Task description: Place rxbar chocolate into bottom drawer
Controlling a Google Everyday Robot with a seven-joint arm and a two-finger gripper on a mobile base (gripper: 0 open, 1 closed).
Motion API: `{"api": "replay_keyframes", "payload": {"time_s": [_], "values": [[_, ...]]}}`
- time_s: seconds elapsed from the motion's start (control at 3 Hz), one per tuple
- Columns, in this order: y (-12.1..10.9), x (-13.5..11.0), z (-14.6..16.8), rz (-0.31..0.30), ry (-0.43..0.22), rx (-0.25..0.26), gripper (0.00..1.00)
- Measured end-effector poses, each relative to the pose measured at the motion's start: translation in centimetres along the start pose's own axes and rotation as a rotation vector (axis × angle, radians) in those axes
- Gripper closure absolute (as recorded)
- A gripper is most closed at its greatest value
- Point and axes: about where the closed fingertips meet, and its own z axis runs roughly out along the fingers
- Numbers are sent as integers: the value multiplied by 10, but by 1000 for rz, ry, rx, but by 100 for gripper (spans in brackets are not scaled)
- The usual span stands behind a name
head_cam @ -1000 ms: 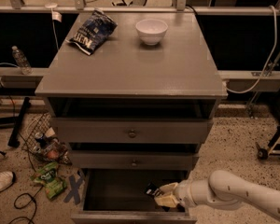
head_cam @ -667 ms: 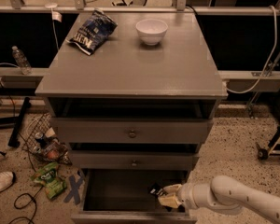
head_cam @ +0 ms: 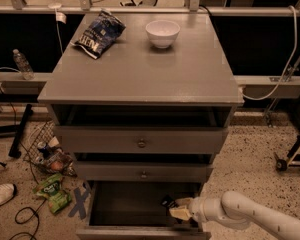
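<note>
In the camera view, the bottom drawer (head_cam: 135, 232) of the grey cabinet is pulled out and its dark inside is visible. The arm comes in from the lower right, and the hand (head_cam: 181, 209) is inside the drawer opening, at its right side and low over the drawer floor. The rxbar chocolate (head_cam: 167, 202) is a small black piece at the tip of the hand, touching it, and it is already within the drawer walls. The hand still grips the bar and has not yet let go of it.

On the worktop (head_cam: 140, 74) there are only the blue chip bag (head_cam: 98, 33) and the white bowl (head_cam: 162, 33), well apart from the action.

In my judgement the task is nearly complete. The carrying is done; what is left is to release the bar so that it lies on the drawer floor, and to take the hand out.
</note>
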Motion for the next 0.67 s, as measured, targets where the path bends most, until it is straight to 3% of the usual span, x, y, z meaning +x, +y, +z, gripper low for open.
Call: {"api": "replay_keyframes", "payload": {"time_s": [0.67], "values": [[-34,14,52,20,-24,-22,100]]}}
